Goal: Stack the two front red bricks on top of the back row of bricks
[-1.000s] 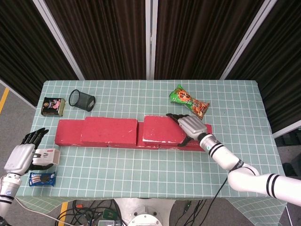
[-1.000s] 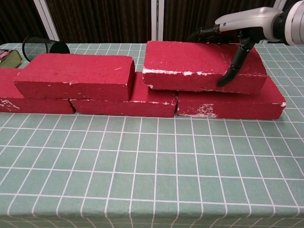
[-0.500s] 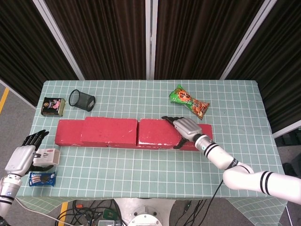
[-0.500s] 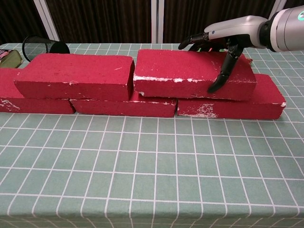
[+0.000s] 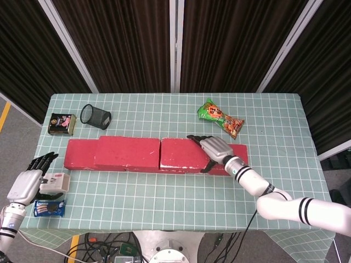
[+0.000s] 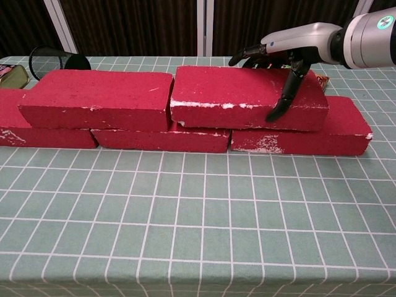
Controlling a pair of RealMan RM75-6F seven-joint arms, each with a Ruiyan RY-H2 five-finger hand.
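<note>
Two red bricks lie on the back row of red bricks [image 5: 78, 159] [image 6: 302, 133]. The left upper brick [image 5: 127, 151] [image 6: 99, 98] rests unheld. The right upper brick [image 5: 182, 153] [image 6: 232, 96] sits end to end against it. My right hand [image 5: 215, 148] [image 6: 286, 51] grips this brick near its right end, fingers over the top and back, thumb down the front face. My left hand [image 5: 24, 184] hovers at the table's front left corner, fingers apart, holding nothing.
A black mesh cup [image 5: 95, 116] [image 6: 53, 60] and a tin [image 5: 61, 124] lie at the back left. A snack bag [image 5: 220, 119] lies behind the right hand. A white box [image 5: 55, 181] and a blue biscuit pack [image 5: 49, 208] sit beside the left hand.
My right hand has slid the right upper brick leftward along the bottom row until it met the left upper brick. The left hand has barely moved.
</note>
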